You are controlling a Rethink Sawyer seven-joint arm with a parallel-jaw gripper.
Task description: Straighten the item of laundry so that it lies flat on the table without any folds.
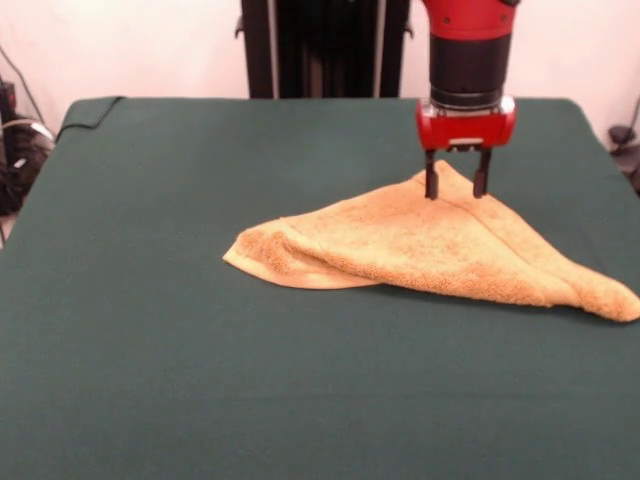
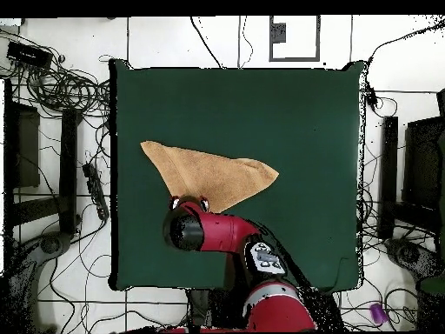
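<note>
The towel (image 1: 440, 250) lies on the table (image 1: 200, 380), folded over itself into a triangular shape. In the front view it occupies the centre-right of the frame: one corner points left near mid-frame, one reaches the right edge, and the apex points toward the top. The gripper (image 1: 456, 186) stands directly over that apex, its fingers (image 1: 432, 180) spread to either side of the raised corner. In the overhead view the towel (image 2: 209, 174) lies left of the table's centre, with the gripper (image 2: 189, 205) at its lower edge.
</note>
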